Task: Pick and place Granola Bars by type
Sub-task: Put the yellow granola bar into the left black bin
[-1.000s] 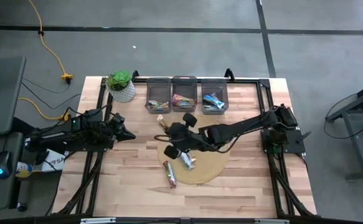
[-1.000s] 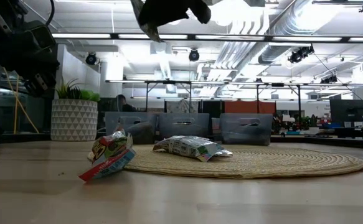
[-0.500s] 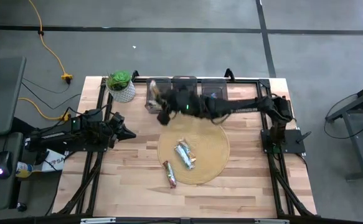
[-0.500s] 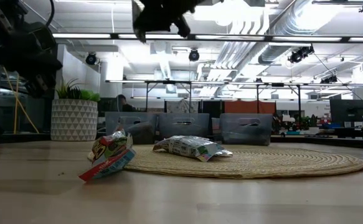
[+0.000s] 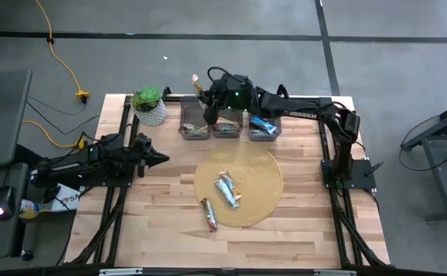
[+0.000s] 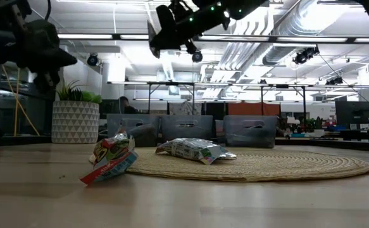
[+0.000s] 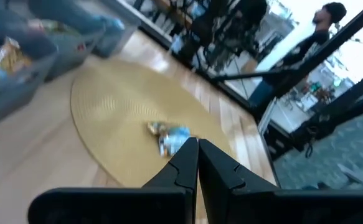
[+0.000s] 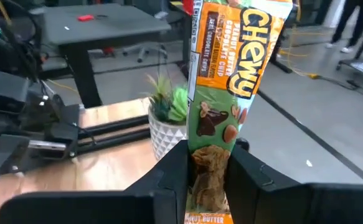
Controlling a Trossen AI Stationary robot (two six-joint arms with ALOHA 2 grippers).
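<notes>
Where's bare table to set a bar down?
Bare wood lies in front of the round mat and between it and the right edge. It is crowded at the three bins, under the right gripper holding a bar.

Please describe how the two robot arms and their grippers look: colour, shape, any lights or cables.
Both arms are dark, almost black, built of jointed segments. The right gripper and left gripper each have two dark, tapered fingers. Small green lights glow on the right arm. A black cable loops over the right arm's wrist.
</notes>
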